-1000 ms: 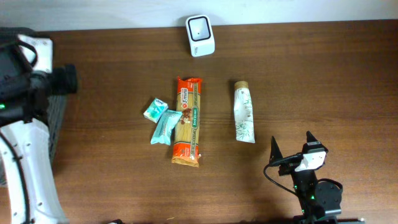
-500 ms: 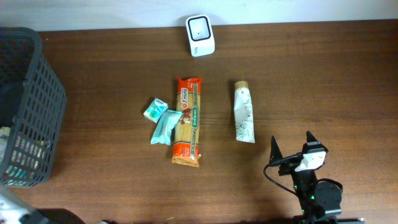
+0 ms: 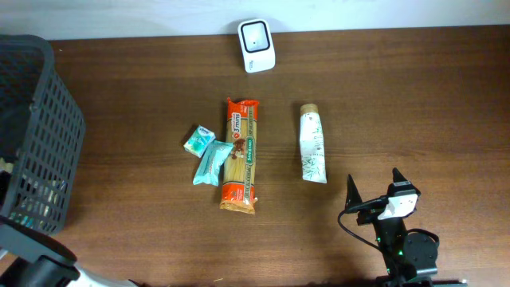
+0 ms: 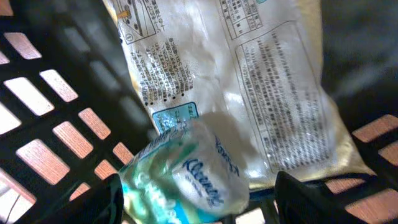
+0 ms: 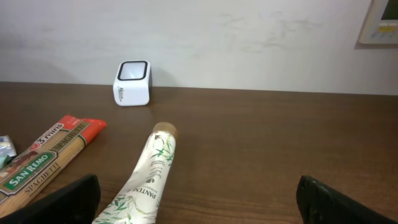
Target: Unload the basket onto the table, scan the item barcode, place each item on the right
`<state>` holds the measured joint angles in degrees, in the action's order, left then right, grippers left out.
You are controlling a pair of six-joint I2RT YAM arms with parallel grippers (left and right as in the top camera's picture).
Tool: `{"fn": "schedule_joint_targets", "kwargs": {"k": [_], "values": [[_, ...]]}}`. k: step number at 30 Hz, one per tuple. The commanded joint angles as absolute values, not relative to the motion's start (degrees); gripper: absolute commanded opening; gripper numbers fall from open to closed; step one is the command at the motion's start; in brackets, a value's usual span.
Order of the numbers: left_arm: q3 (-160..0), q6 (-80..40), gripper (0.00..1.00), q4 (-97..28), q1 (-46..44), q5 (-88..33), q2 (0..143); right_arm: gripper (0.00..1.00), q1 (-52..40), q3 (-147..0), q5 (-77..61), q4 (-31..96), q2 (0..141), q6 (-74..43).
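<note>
Tissue pack, soft green-and-white plastic printed "Kleenex" [image 4: 180,177], lies inside the black plastic mesh basket [image 3: 56,135] at the table's left edge. It rests on a crinkled white bag with printed text panels [image 4: 249,81]. Brown wood shows through the basket's openings.

Left gripper [image 4: 198,186] is down in the basket, jaws parted, the tissue pack between them. The pack sits close to the left finger; a gap shows on the right-finger side (contact on the left side cannot be made out). No grip is evident.

Right gripper [image 3: 373,177] hangs low over the brown wooden table [image 3: 414,96] near its front right, jaws spread wide, nothing between them.

Other items on the table:
- white boxy barcode scanner with a dark window [image 3: 256,35], at the far edge, centre
- long orange-and-green spaghetti packet [image 3: 241,155], mid-table, lengthwise
- small teal-and-white box [image 3: 198,139], just left of the spaghetti
- pale teal packet [image 3: 210,162], overlapping the spaghetti's left edge, touching the box
- white tube with leaf print and tan cap [image 3: 313,143], right of the spaghetti, apart from it, cap toward the scanner; seen from the right wrist, it lies ahead of the fingers
</note>
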<state>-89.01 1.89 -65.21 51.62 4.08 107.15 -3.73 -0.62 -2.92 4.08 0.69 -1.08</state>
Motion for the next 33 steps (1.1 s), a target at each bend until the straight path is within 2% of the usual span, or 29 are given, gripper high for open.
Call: {"fn": "schedule_joint_targets", "kwargs": {"k": [1,4,6,7,8,9,10,16,21,23,28,30,33], "values": [[-88.03,2.59,0.78,-64.23,51.83,6.09,109.97,0.99,-3.36,-0.32,-3.22,4.27,0.36,-1.13],[-88.03,3.27,0.78,-63.16,51.83,6.07,111.79,0.99,-3.36,-0.32,-3.22,4.29,0.36,-1.13],[-88.03,3.27,0.69,-63.05,51.83,6.04,113.45,0.99,-3.36,-0.32,-3.22,4.27,0.36,-1.13],[-88.03,3.27,0.53,-63.05,51.83,6.04,113.86,0.99,-3.36,-0.32,-3.22,4.29,0.36,-1.13],[-88.03,3.27,0.22,-63.05,51.83,6.07,113.89,0.99,-3.36,-0.32,-3.22,4.27,0.36,-1.13],[-88.05,3.27,0.07,-63.0,51.83,6.07,113.89,0.99,-3.36,-0.32,-3.22,4.27,0.36,-1.13],[-88.05,3.27,0.01,-63.0,51.83,6.07,113.89,0.99,-3.36,-0.32,-3.22,4.27,0.36,-1.13],[-93.67,3.25,0.0,-66.94,51.83,7.81,113.86,0.99,-3.36,-0.32,-3.22,4.27,0.36,-1.13],[-117.12,2.09,0.0,-76.01,50.5,4.32,113.78,0.99,-3.36,-0.32,-3.22,4.27,0.36,-1.13],[-129.47,0.56,0.0,-78.76,49.84,-1.23,113.78,0.99,-3.36,-0.32,-3.22,4.27,0.36,-1.13],[-151.76,-1.93,0.0,-87.39,45.28,-28.53,113.75,0.99,-3.36,-0.32,-3.22,4.27,0.36,-1.13],[-153.95,-0.91,0.0,-90.74,41.12,-32.86,113.65,0.99,-3.36,-0.32,-3.22,4.27,0.36,-1.13],[-153.97,7.81,0.0,-96.71,30.15,-32.93,113.38,0.99,-3.36,-0.32,-3.22,4.27,0.36,-1.13]]}}
